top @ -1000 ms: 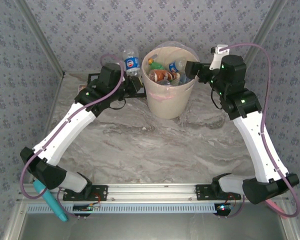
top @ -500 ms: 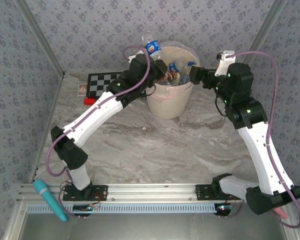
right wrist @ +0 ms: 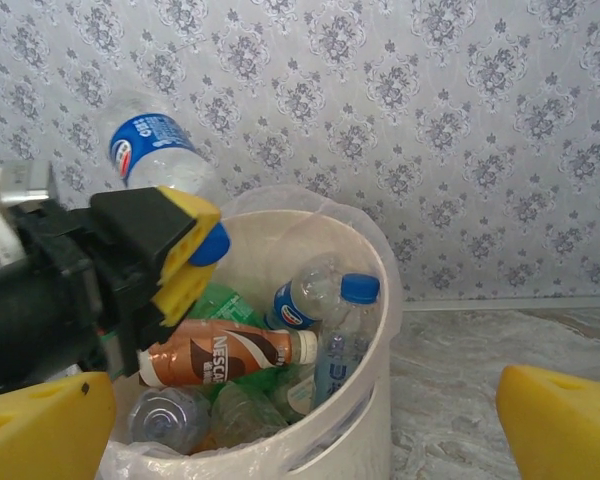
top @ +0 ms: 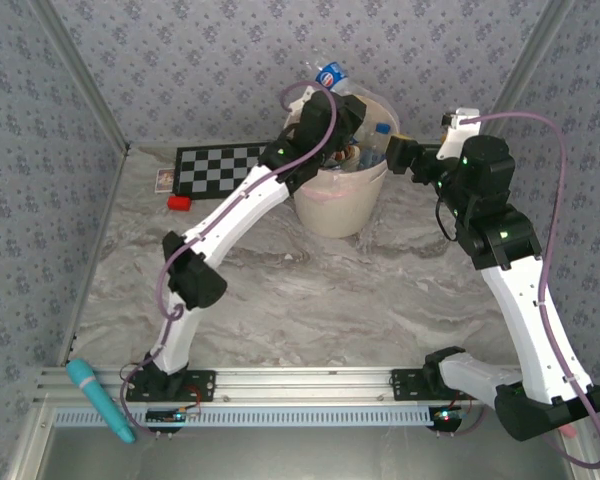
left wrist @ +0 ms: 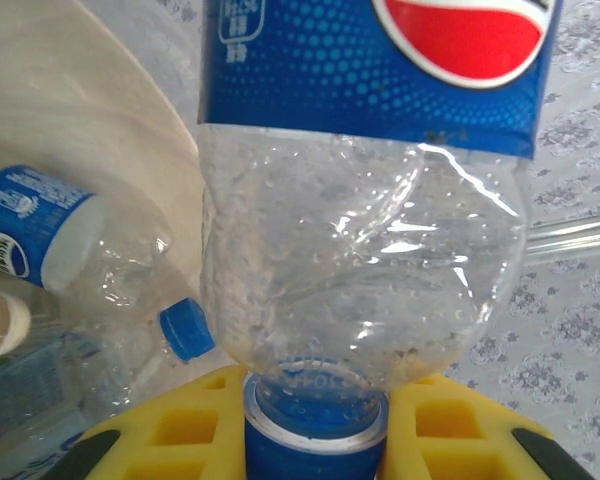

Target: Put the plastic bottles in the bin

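A clear plastic bottle [top: 330, 75] with a blue label hangs over the bin's [top: 335, 205] back rim, cap end down. My left gripper [top: 323, 98] is shut on its neck and blue cap. In the left wrist view the bottle [left wrist: 365, 250] rises from between the yellow pads [left wrist: 450, 430]. The right wrist view has the same bottle [right wrist: 152, 150] above the bin [right wrist: 370, 400], where several plastic bottles lie: a brown-labelled one [right wrist: 225, 360], a blue-capped one [right wrist: 345, 330] and a green one [right wrist: 220, 305]. My right gripper [top: 394, 152] stands open by the bin's right rim, nothing in it.
A chessboard [top: 215, 165] lies at the back left with a small red block [top: 179, 202] in front of it. A teal tool [top: 100, 400] rests by the left arm's base. Patterned walls close in behind the bin and at both sides.
My left arm has swung right and upward with the bottle, from left of the bin to above its rim. My right gripper has drawn back a little to the right, still open.
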You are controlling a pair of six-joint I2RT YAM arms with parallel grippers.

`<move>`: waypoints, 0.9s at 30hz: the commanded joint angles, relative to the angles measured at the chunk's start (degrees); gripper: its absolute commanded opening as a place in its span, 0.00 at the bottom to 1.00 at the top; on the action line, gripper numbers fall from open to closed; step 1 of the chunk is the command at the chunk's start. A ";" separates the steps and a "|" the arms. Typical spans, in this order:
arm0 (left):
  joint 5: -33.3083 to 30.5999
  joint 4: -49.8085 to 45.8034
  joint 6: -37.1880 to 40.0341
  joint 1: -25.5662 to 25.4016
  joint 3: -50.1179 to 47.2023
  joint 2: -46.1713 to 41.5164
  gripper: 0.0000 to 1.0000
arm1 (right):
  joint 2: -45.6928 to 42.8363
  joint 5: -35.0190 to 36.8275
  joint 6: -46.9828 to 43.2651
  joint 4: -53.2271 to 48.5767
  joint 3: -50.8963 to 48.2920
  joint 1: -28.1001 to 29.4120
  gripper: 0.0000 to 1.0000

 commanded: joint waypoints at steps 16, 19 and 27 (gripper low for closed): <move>1.06 -7.70 -5.25 -0.46 12.33 5.02 0.93 | -0.73 2.04 -1.84 1.17 -0.62 -0.11 0.99; 0.29 -8.38 -4.03 -0.37 12.29 3.90 1.00 | -0.62 1.93 -1.62 1.20 -0.53 -0.14 1.00; 0.89 -7.98 -1.88 -0.36 12.33 2.14 1.00 | 0.03 1.20 -1.22 1.04 -0.01 -0.10 1.00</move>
